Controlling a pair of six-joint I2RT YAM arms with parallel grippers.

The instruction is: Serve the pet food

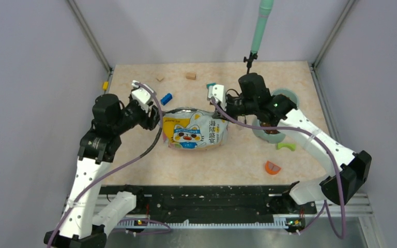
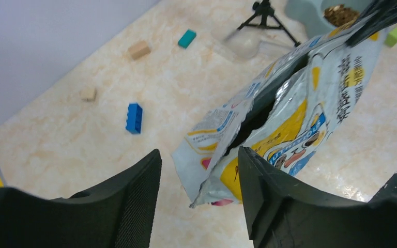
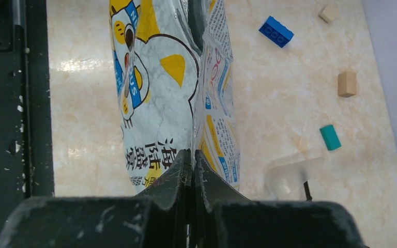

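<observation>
We see the crinkly bag (image 1: 195, 129) in the middle of the table (image 1: 227, 168), its mouth gaping. The right gripper (image 3: 191, 157) is pressed together, pinching one bag edge; the left gripper (image 2: 199, 155) stands spread around the opposite corner, not gripping. Some pet food (image 2: 341, 11) sits in the bowl (image 2: 302, 10). Held by one edge only, we judge the bag may sag and spill kibble short of it

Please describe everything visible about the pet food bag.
The bag is crinkly glossy film, white, yellow and blue, with a cartoon cat and Chinese characters. Its top seam gapes as a dark slit. It stretches sideways over the middle of the table. The right gripper is shut on one end; the left gripper, open, straddles the other corner.
</observation>
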